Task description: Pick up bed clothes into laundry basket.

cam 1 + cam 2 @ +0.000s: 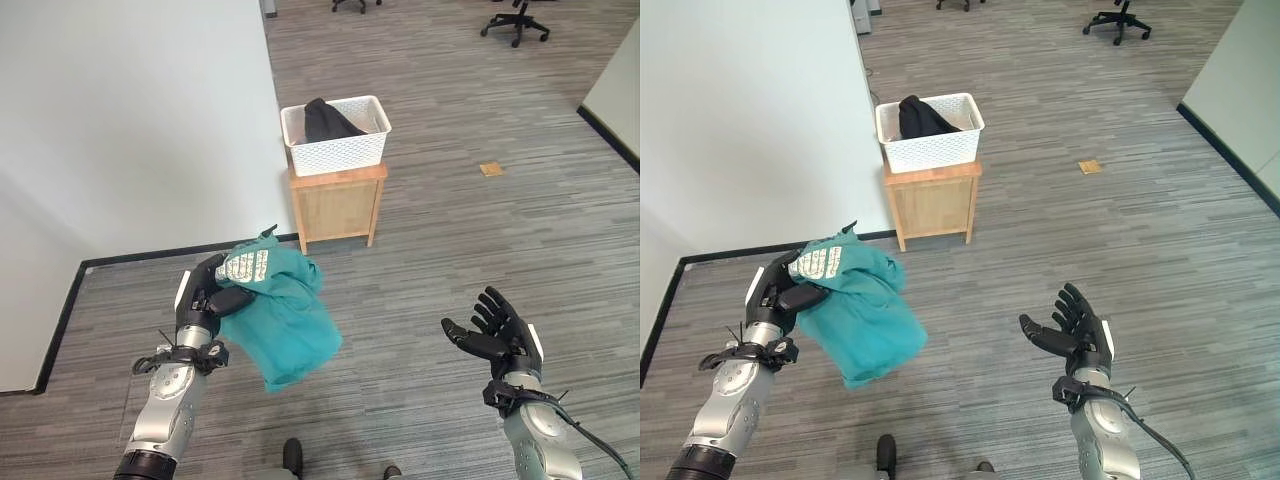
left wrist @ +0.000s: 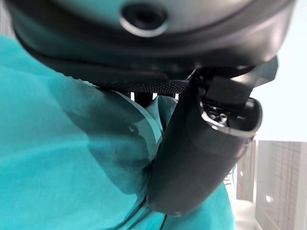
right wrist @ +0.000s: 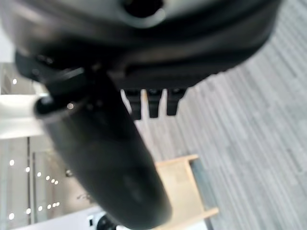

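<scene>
The left hand [image 1: 205, 297] is up in the air above the grey plank floor [image 1: 450, 230], fingers and thumb curled tight round a teal garment [image 1: 282, 318] — bunched at the grip, the rest hanging loose below and to the right of the hand, clear of the floor. There's a pale printed patch on the cloth right by the fingers. From the left wrist view the thumb [image 2: 201, 158] presses straight into the teal fabric [image 2: 62, 167], cloth wrapped all about it.

Over on the other side, the right hand [image 1: 497, 334] hovers palm inward, fingers spread and relaxed, nothing in it — well apart from the garment.

Further off stands the white laundry basket [image 1: 338, 150], sitting square on top of a small wooden stand [image 1: 337, 205], taking up most of the top. A dark piece of clothing [image 1: 327, 120] is already inside, heaped around the basket's middle and poking above the rim. The stand sits just beside the corner of a white wall [image 1: 130, 120], with black skirting running along the floor's edge below it.

A small tan scrap [image 1: 490, 169] lies on the floor to the right of the stand, and black office chairs [image 1: 516, 20] show at the far edge.
</scene>
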You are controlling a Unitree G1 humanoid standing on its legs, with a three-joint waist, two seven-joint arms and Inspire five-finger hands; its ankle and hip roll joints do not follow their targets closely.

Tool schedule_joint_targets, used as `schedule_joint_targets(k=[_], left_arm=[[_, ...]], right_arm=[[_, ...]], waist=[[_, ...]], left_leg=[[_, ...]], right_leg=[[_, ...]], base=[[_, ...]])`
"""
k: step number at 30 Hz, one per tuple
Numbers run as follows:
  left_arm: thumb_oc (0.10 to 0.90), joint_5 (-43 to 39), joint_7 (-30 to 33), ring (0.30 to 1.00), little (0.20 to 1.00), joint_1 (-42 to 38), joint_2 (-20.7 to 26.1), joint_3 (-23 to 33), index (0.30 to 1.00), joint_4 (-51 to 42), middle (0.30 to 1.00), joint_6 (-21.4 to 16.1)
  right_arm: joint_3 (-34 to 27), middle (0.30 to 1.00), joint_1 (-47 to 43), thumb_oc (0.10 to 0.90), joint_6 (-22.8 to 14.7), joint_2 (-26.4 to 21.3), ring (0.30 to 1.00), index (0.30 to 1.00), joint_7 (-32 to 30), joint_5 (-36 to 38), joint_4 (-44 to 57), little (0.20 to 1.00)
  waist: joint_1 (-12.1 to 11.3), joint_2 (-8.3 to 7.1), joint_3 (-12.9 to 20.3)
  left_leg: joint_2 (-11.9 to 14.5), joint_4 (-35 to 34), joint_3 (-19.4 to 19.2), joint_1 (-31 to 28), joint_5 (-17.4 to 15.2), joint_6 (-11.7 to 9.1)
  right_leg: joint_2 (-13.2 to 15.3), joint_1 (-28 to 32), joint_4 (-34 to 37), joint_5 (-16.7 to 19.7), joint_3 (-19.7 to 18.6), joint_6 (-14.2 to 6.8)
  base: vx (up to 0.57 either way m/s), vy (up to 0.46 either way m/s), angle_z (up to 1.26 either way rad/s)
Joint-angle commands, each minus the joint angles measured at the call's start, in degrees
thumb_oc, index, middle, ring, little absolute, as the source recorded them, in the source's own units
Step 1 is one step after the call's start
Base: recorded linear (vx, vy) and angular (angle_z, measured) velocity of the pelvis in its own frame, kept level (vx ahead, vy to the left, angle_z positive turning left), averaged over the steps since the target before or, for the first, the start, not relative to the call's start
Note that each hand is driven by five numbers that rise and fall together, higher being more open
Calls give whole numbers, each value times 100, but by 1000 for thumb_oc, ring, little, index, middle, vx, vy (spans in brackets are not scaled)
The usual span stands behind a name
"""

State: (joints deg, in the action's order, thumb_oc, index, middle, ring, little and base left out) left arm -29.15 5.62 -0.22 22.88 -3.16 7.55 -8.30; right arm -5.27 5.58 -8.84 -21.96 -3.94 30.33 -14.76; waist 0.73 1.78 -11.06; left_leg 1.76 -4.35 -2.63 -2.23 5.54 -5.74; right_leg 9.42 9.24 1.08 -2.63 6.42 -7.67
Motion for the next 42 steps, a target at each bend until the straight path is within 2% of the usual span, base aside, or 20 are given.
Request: schedule_joint_targets(k=[1,6,11,16,17,18,19,21,23,24,25,27,30,33,36,37,38,39,41,42], left_arm=[[400,-40,85,300,300,-456,267,741,300,-130,300,-590],[400,-32,84,300,300,-399,316,772,300,-161,300,-588],[400,-109,56,300,300,-519,363,869,300,-236,300,-650],[400,-34,6,300,300,-625,355,827,300,-196,300,-675],[400,0,3,300,300,-608,337,838,300,-223,300,-687],[400,-26,-28,300,300,-573,259,830,300,-214,300,-655],[400,-26,-28,300,300,-570,262,832,300,-213,300,-655],[400,-231,10,300,300,-544,212,837,300,-270,300,-628],[400,-231,11,300,300,-547,217,839,300,-273,300,-625],[400,-309,7,300,300,-623,199,722,300,-358,300,-614],[400,-308,8,300,300,-634,200,719,300,-356,300,-614],[400,-400,-32,300,300,-703,146,587,300,-268,300,-616],[400,-389,-41,300,300,-709,103,486,300,-209,300,-611],[400,-265,-71,300,300,-589,71,459,300,-329,300,-591],[400,-159,-56,300,300,-580,156,525,300,-514,300,-608],[400,17,1,300,300,-604,239,547,300,-623,300,-581],[400,18,4,300,300,-604,242,550,300,-628,300,-577],[400,50,30,300,300,-692,295,521,300,-678,300,-568],[400,69,76,300,300,-966,454,457,300,-744,300,-660],[400,69,75,300,300,-968,448,454,300,-741,300,-661]], right_arm=[[-54,900,-579,800,-495,-106,900,900,14,-24,618,900],[141,900,-603,800,-472,16,900,900,73,-51,594,900],[-149,900,-362,800,-505,41,900,900,43,41,580,900],[-263,900,-277,800,-472,-25,900,900,85,16,638,900],[-249,900,-322,800,-475,-51,900,900,93,14,519,900],[-169,900,-440,800,-491,-148,900,900,85,100,407,900],[-164,900,-442,800,-492,-147,900,900,86,101,403,900],[27,900,-633,800,-526,-325,900,900,123,377,353,900],[26,900,-639,800,-528,-321,900,900,125,379,348,900],[89,900,-788,800,-544,-518,900,900,23,415,354,900],[83,900,-796,800,-545,-518,900,900,24,417,349,900],[136,900,-881,800,-519,-554,900,900,49,440,472,900],[190,900,-884,800,-547,-603,900,900,53,273,598,900],[414,900,-1086,800,-534,-567,900,900,102,145,501,900],[766,900,-1441,800,-425,-371,900,900,255,111,410,900],[931,900,-1424,800,-396,-176,900,900,369,12,327,900],[932,900,-1426,800,-395,-171,900,900,368,8,328,900],[935,900,-1389,800,-381,-59,900,900,391,59,318,900],[959,900,-1224,800,-319,73,900,900,466,38,293,900],[957,900,-1223,800,-318,68,900,900,465,38,291,900]], waist=[[-96,-188,251],[78,-36,-78],[540,-170,-83],[751,-182,86],[765,-187,146],[810,-164,191],[822,-149,205],[606,-337,170],[628,-363,181],[184,-554,-108],[191,-569,-107],[-93,-529,-174],[-319,-348,-120],[-733,-188,98],[-971,-318,326],[-1043,-470,441],[-1065,-459,456],[-971,-381,364],[-542,-31,203],[-535,-54,212]], left_leg=[[-29,741,-43,87,-1042,430],[49,627,-53,-281,-1182,605],[417,274,-8,-1226,-1667,87],[795,563,86,-1657,-1836,-224],[867,847,128,-1647,-1685,-287],[1026,1862,352,-1468,-599,-414],[1040,1876,362,-1461,-629,-411],[1233,3941,345,-592,392,-264],[1206,3947,371,-550,417,-259],[719,4968,326,478,-145,-179],[696,4975,329,505,-127,-167],[677,4227,-171,1496,-117,-184],[494,3046,-533,1861,-93,-87],[49,1208,-770,2001,225,88],[-126,1121,-983,1620,150,390],[-353,1141,-1042,1267,-136,736],[-329,1125,-1062,1281,-113,740],[-288,1079,-942,1039,-219,862],[-65,862,-575,470,-339,887],[-102,855,-565,458,-376,886]], right_leg=[[289,-836,-1266,-212,127,-294],[172,-2038,-3125,309,-462,-491],[775,-2569,-725,723,-116,-627],[784,-2605,-459,982,171,-728],[735,-2533,-550,1032,218,-661],[480,-2443,-829,912,279,-382],[474,-2438,-830,876,290,-398],[160,-1777,-825,385,434,174],[188,-1786,-803,411,449,179],[46,-982,-430,135,381,301],[68,-990,-412,159,388,297],[-38,-399,-211,-123,438,300],[-271,-5,-156,-377,452,298],[-665,652,-230,-924,317,278],[-647,799,-626,-1010,265,191],[-379,450,-2188,-1,276,-406],[-394,412,-2196,21,247,-408],[-305,-12,-3423,621,156,-733],[-447,-1108,-4584,456,-137,-492],[-413,-1102,-4607,409,-143,-506]], base=[[79,145,-2],[159,110,-30],[469,-170,-1],[512,-295,33],[423,-349,44],[439,-339,32],[419,-392,24],[505,-505,-10],[424,-385,-20],[491,-408,-6],[681,-519,0],[515,-240,-29],[565,-123,0],[662,-111,-39],[715,-112,-52],[525,29,-68],[441,87,-51],[218,66,-15],[438,17,47],[416,-58,117]])
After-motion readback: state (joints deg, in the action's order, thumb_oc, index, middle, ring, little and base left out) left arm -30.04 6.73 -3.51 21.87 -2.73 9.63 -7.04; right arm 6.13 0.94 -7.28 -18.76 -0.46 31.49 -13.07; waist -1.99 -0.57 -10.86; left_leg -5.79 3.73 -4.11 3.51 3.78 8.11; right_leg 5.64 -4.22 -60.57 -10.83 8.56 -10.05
